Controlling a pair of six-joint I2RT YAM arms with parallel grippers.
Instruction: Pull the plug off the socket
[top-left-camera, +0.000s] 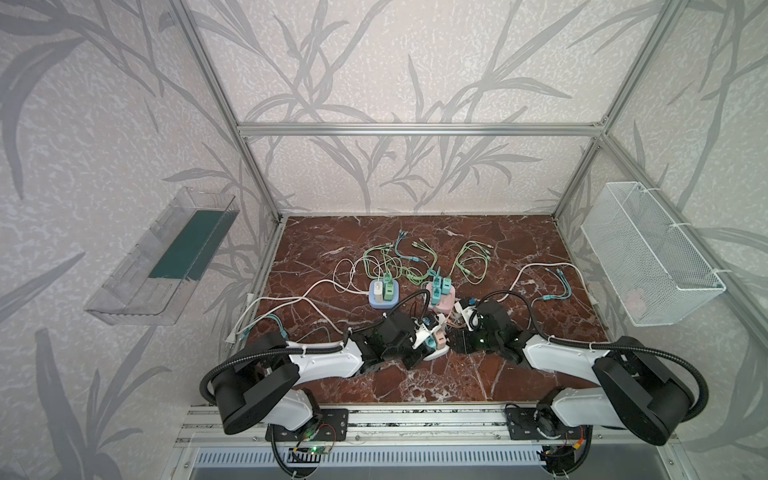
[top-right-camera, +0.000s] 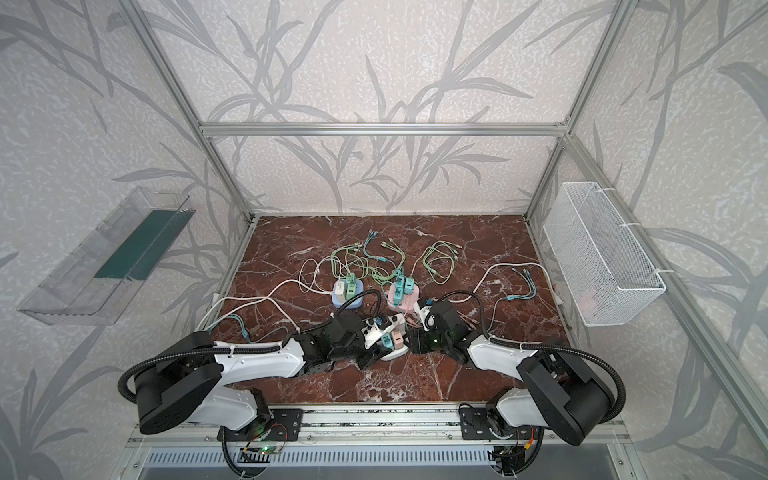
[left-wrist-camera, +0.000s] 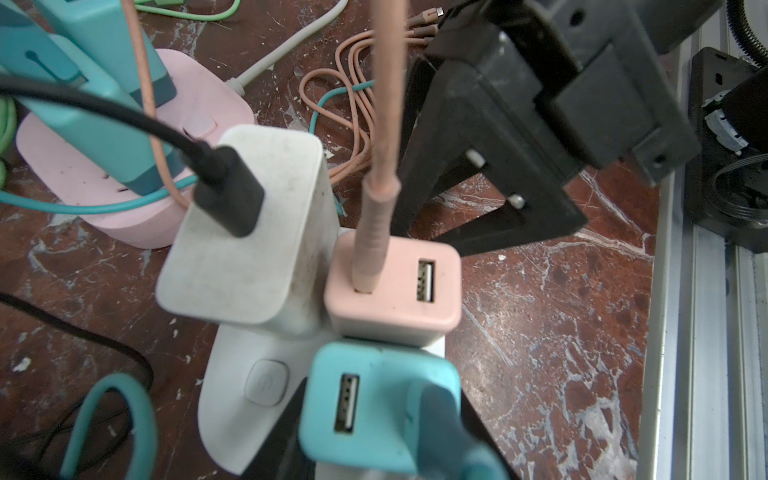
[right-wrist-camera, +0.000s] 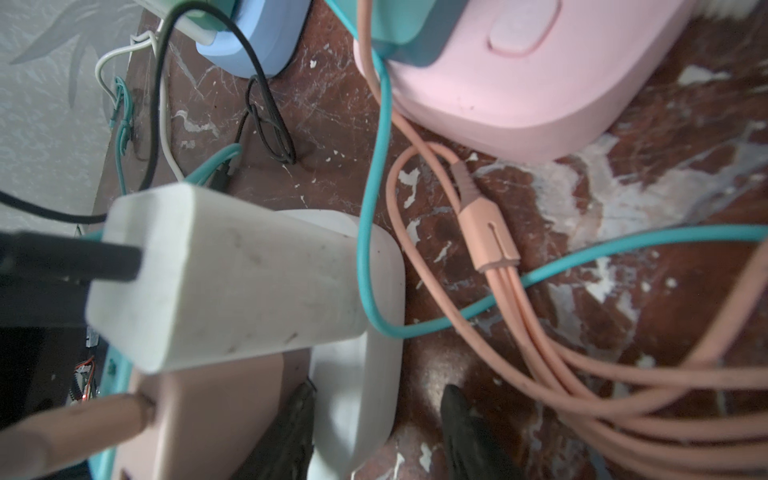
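A white socket (left-wrist-camera: 237, 399) stands near the table's front middle, small in both top views (top-left-camera: 440, 354) (top-right-camera: 395, 354). A white charger (left-wrist-camera: 249, 249), a pink plug (left-wrist-camera: 395, 286) and a teal plug (left-wrist-camera: 374, 407) stand in it. My left gripper (left-wrist-camera: 376, 436) is shut on the teal plug (top-left-camera: 430, 341), with a black finger on each side of it. My right gripper (right-wrist-camera: 374, 428) is open and straddles the socket's edge (right-wrist-camera: 365, 374). One of its fingers (right-wrist-camera: 291, 428) lies by the pink plug (right-wrist-camera: 208, 407). The other finger stands clear over the table.
Behind stand a pink socket (top-left-camera: 444, 302) with teal plugs and a blue socket (top-left-camera: 384, 298) with white and green plugs. Green, teal, white and pink cables (right-wrist-camera: 540, 332) trail around them. A wire basket (top-left-camera: 652, 257) hangs on the right wall, a clear tray (top-left-camera: 162, 257) on the left.
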